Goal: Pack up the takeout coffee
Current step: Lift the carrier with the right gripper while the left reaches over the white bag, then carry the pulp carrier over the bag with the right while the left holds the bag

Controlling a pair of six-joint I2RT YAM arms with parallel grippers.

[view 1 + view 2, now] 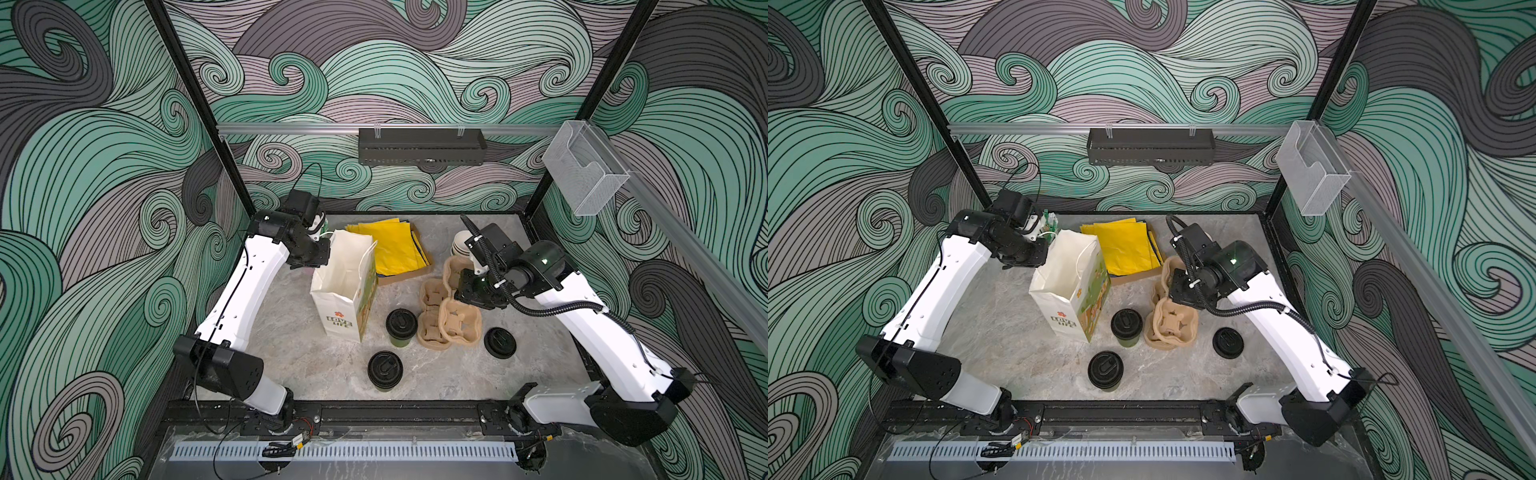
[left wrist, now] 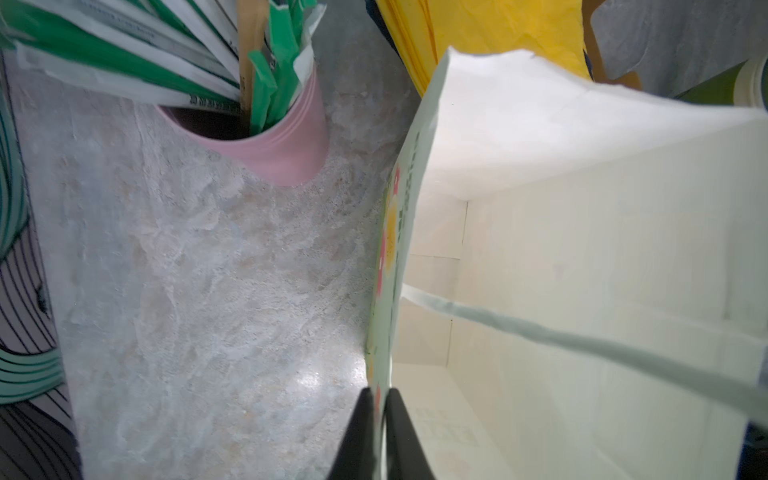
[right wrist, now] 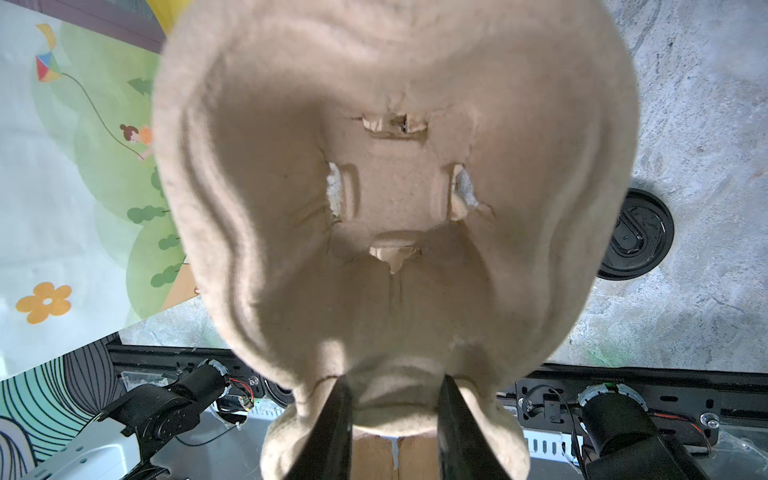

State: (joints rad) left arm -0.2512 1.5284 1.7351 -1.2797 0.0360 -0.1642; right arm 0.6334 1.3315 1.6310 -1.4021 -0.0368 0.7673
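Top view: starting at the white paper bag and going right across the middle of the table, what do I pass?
White paper bag → capped green cup → pulp cup carriers → loose black lid. The second capped cup, nearer the front, overlaps the first sideways, so I left it out.

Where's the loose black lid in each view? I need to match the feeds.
In a top view: lid lies right of the carrier.
In a top view: same spot, right of the carrier.
Left wrist: not in it.
Right wrist: partly hidden behind the carrier's rim.
Shared landmark: the bag, in all four views.
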